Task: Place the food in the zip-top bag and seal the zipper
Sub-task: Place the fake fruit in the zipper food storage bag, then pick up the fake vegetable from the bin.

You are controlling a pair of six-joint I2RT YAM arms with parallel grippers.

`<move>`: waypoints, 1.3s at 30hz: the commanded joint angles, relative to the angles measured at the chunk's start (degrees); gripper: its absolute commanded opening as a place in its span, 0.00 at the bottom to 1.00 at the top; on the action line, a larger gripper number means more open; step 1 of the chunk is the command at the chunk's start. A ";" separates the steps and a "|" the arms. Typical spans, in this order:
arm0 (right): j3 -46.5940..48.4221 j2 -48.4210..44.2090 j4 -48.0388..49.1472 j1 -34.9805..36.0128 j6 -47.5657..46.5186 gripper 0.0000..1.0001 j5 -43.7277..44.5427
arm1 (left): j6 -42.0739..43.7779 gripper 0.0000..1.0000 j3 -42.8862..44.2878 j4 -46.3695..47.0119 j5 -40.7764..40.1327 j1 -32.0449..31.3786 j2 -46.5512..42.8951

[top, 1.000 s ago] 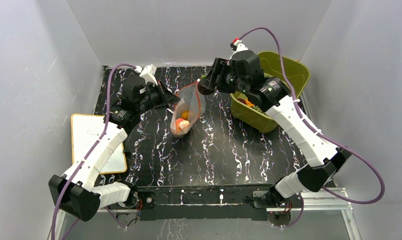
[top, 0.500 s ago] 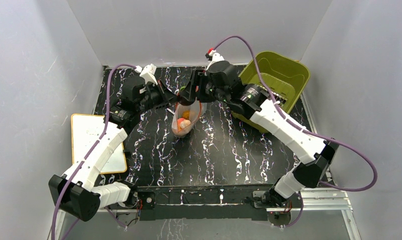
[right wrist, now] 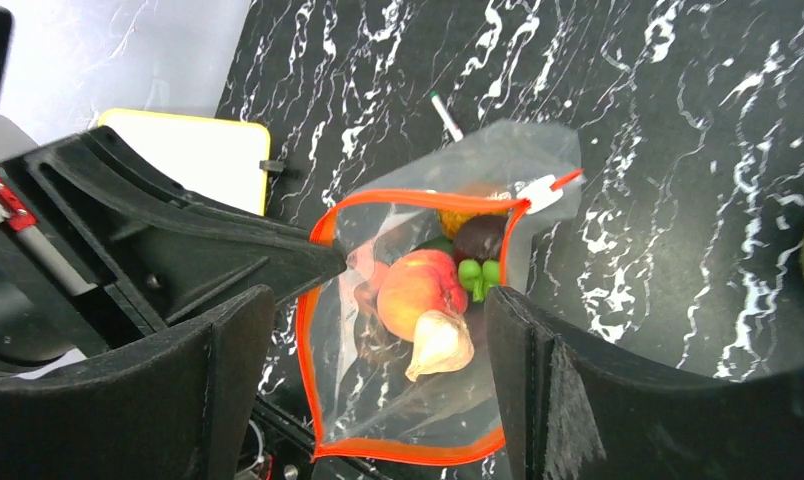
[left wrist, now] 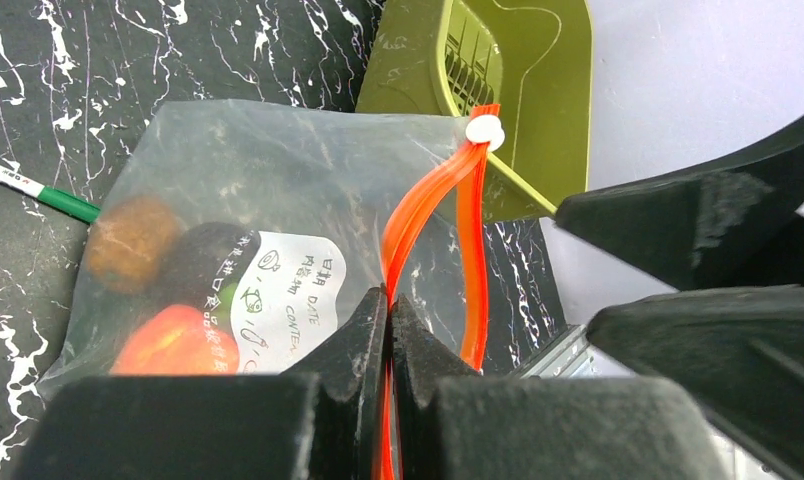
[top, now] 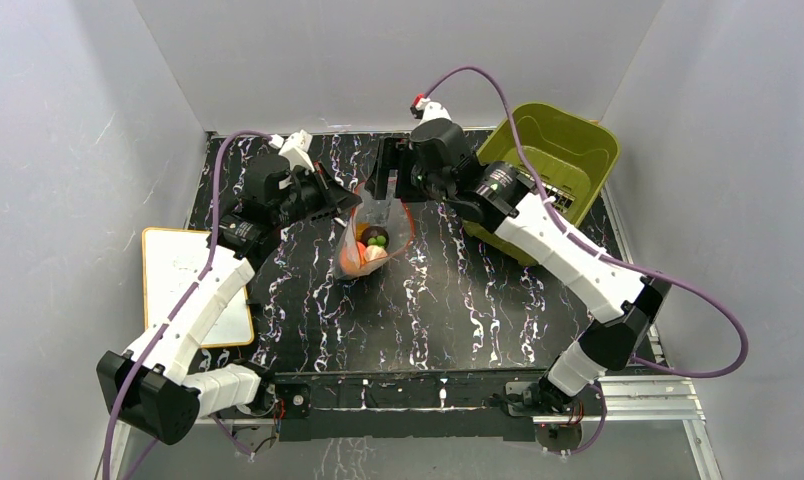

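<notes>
Now: left fingers [left wrist: 360, 338] pinched shut on zipper [left wrist: 418, 215], holding zip-top bag [top: 376, 235] mouth-up, 12 o'clock of desk [top: 458, 300] centre; food [right wrist: 423, 290] inside; right fingers [right wrist: 228, 370] spread open above. Film likely thin, floppy, slippery; grip stiffer zipper strip.

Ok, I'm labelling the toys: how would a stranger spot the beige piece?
On the black marbled table, find the clear zip-top bag with the red-orange zipper. Inside, beside the orange-pink peach, lies the beige piece, the only pale, bulb-shaped one.
</notes>
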 commanded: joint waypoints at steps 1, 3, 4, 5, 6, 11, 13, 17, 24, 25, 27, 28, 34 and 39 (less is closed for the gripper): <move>5.04 -0.29 -2.06 -1.55 -4.34 0.74 4.19 | 1.27 0.00 0.72 0.03 1.30 -0.14 -1.95; 4.29 -1.23 -2.21 -4.14 -5.32 0.74 2.86 | 1.88 0.00 1.00 -0.60 1.31 -0.14 -1.98; 3.69 -2.06 -2.26 -5.60 -5.78 0.73 2.25 | 2.23 0.00 1.05 -0.87 1.24 -0.13 -2.07; 3.03 -2.59 -2.34 -7.19 -6.34 0.73 1.59 | 2.40 0.00 1.01 -1.08 1.14 -0.13 -2.18; 2.57 -2.96 -2.58 -8.67 -7.27 0.72 1.04 | 2.52 0.00 1.01 -1.20 1.06 -0.13 -2.34; 3.00 -2.73 -7.03 -16.42 -12.34 0.72 1.44 | 3.67 0.00 1.63 -2.39 0.87 -0.13 -2.31; 1.88 -2.81 -7.52 -19.59 -13.94 0.72 0.99 | 4.66 0.00 2.28 -3.33 0.87 -0.14 -2.06; -3.00 -3.15 -6.38 -24.71 -18.50 0.73 -0.05 | 5.89 0.00 2.92 -4.73 0.72 -0.13 -1.73; -12.86 -4.52 -3.76 -27.83 -29.77 0.75 -6.78 | 7.64 0.00 5.50 -8.08 1.30 -0.18 0.21; -14.12 -5.31 -2.86 -27.94 -31.78 0.75 -8.94 | 8.44 0.00 6.36 -8.93 1.31 -0.14 0.62; -16.10 -6.01 -1.91 -28.05 -34.14 0.75 -12.45 | 9.72 0.00 7.82 -10.55 1.01 -0.13 1.35; -16.64 -6.21 -1.50 -28.06 -34.30 0.74 -12.96 | 10.21 0.00 8.27 -11.09 0.89 -0.13 1.62; -17.58 -5.56 -0.15 -28.16 -34.47 0.74 -9.81 | 9.93 0.00 7.66 -10.00 2.16 -0.13 3.39; -7.59 -0.81 -3.54 -31.41 -26.90 0.71 -8.73 | 10.34 0.00 8.58 -9.03 2.76 -0.13 5.44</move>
